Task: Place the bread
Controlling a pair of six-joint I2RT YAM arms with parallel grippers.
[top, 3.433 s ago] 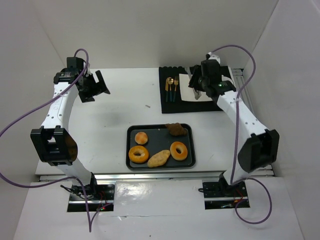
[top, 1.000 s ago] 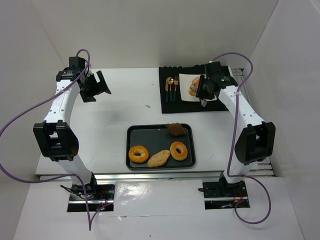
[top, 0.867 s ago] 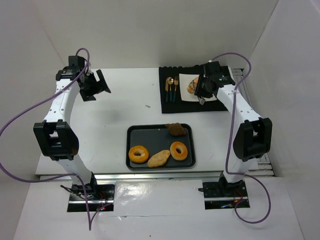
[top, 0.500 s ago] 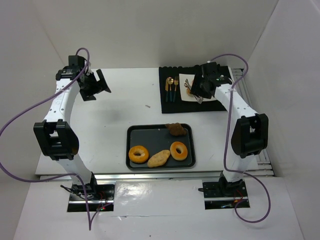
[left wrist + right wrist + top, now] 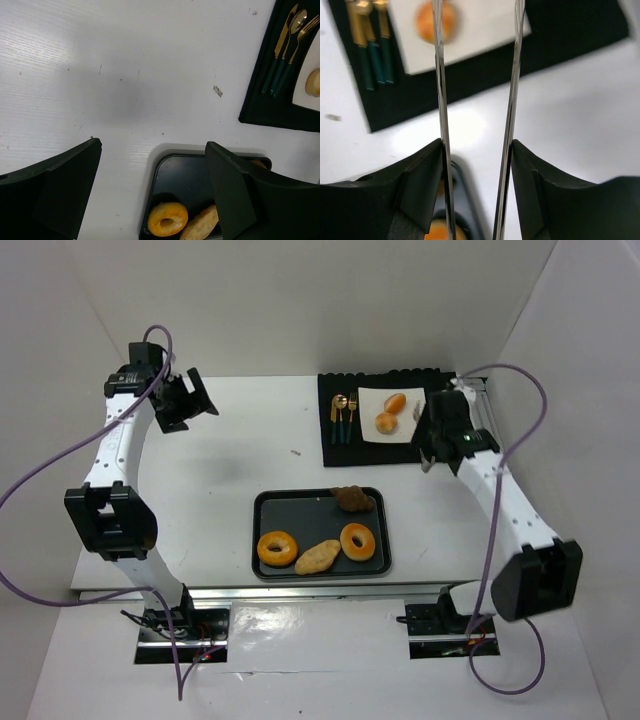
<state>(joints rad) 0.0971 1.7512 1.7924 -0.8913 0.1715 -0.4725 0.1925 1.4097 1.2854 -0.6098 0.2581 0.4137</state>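
right arm has pulled back off the white square plate [image 5: 370, 400] since a second ago and now sits over the right edge of the black placemat [image 5: 330, 452]. the bun it carried then is down. left arm has shifted a bit toward the far left corner.

top view: the bread is on the plate, far bun [image 5: 395, 403] and near bun [image 5: 386, 423] just beside each other, both apart from the tongs [image 5: 427, 464]. right gripper [image 5: 430, 446] points down at the mat edge. cutlery [image 5: 343, 418], gold heads and teal handles, lies on the mat left of the plate. dark tray [image 5: 262, 530] near the bases holds left bagel [image 5: 277, 548], right bagel [image 5: 357, 541], a long golden pastry [image 5: 318, 557] between them and a dark brown lumpy pastry [image 5: 351, 499] at the far rim. left gripper [image 5: 186, 400] is up at far left.

left wrist: left gripper [image 5: 152, 150] fingers are spread wide with nothing between them, white table [image 5: 100, 60] below. tray corner [image 5: 160, 172], left bagel [image 5: 167, 219] and the long pastry's end [image 5: 202, 225] show at the bottom. a bun [image 5: 314, 82] is cut off by the right edge.

right wrist: blurry. right gripper [image 5: 476, 145] fingers sit against the outsides of the two thin tong arms [image 5: 439, 75]. it looks clamped on the tongs, though i can't rule out that they're fixed on. tong arms stand apart, nothing between them. beyond them one bun [image 5: 436, 21] lies on the plate [image 5: 485, 30].
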